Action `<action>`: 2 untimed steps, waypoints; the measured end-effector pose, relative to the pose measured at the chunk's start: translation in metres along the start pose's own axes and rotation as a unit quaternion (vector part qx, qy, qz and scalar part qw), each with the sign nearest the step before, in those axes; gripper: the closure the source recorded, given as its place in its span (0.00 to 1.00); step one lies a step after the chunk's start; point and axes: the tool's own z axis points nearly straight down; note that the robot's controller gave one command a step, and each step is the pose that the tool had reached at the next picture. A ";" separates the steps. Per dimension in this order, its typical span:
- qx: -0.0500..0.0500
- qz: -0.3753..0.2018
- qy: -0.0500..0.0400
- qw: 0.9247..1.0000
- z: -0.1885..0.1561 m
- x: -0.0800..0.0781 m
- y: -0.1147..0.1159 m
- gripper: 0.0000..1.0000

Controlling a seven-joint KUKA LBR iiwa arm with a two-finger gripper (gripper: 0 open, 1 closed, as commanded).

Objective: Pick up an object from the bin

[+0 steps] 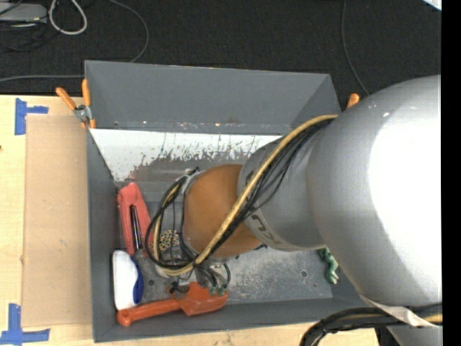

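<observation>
My gripper [207,275] is low in the front left part of the bin, mostly hidden under the arm's orange cover and cables. Directly below it, along the front wall, lies an orange tool [155,310] with a long handle, its thicker head touching or nearly touching the gripper. A white and blue oblong thing [125,280] lies in the front left corner, left of the gripper. A salmon-red flat tool [132,215] with a black strip lies along the left wall, further back.
A small green thing [330,267] peeks out from under the arm near the bin's right wall. The big grey arm covers the right half of the bin. The back of the bin floor is bare, scratched metal.
</observation>
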 end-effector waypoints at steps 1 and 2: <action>0.000 0.001 0.000 1.000 0.000 0.000 0.000 1.00; 0.000 0.001 0.000 1.000 0.000 0.000 0.000 1.00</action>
